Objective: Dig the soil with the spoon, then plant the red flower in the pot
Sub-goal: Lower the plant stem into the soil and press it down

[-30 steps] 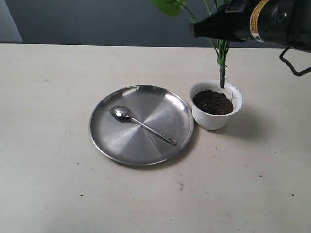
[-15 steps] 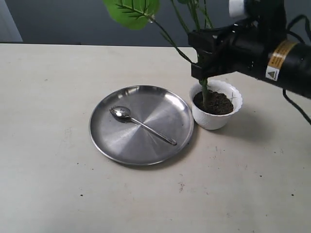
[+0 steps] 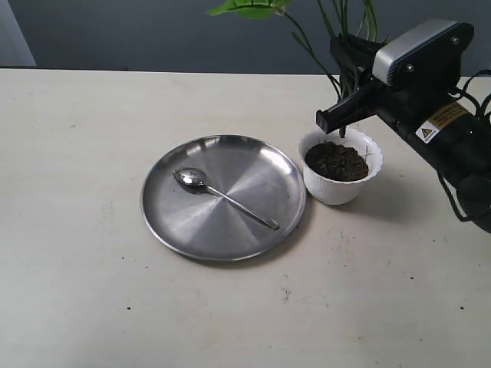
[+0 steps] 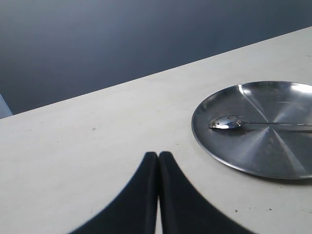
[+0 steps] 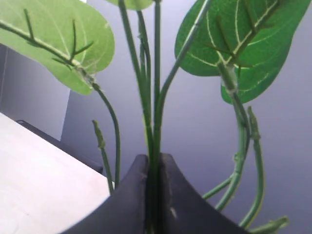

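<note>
My right gripper (image 3: 340,115) is shut on the flower's bundled green stems (image 5: 155,122), just above the white scalloped pot (image 3: 340,184). The stem base hangs at the back edge of the dark soil (image 3: 336,162). Broad green leaves (image 3: 247,8) rise out of the top of the exterior view, and no red blooms show. The silver spoon (image 3: 224,198) lies on the steel plate (image 3: 192,226), left of the pot. In the left wrist view my left gripper (image 4: 158,155) is shut and empty above bare table, with the spoon (image 4: 229,123) and plate (image 4: 253,153) off to one side.
The pale table (image 3: 92,291) runs back to a dark wall. The right arm's black body (image 3: 453,138) reaches over the table to the right of the pot. The left arm does not show in the exterior view.
The right gripper swung and tilted with the flower. The stem base went from the middle of the soil to its back edge, and the leaves shifted right. Spoon, plate and pot stayed put.
</note>
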`<act>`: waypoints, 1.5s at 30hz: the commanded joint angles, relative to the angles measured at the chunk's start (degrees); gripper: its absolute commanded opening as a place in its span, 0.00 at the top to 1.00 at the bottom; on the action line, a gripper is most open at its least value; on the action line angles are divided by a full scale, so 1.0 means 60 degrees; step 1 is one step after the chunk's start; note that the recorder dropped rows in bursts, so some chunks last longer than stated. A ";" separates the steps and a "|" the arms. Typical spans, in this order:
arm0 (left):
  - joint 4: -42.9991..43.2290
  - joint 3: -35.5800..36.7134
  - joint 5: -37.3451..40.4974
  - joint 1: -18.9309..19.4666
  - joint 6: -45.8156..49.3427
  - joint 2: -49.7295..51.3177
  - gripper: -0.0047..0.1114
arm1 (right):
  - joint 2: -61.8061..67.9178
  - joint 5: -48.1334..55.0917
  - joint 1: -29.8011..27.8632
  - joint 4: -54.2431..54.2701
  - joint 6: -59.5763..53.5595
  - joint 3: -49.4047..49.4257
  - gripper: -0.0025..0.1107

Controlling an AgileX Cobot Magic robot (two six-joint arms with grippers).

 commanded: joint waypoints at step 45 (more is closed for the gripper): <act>-0.0090 -0.0023 -0.0125 -0.0049 -0.0011 -0.0009 0.96 | 0.3591 -0.0708 -0.0054 0.1197 0.0510 -0.0322 0.98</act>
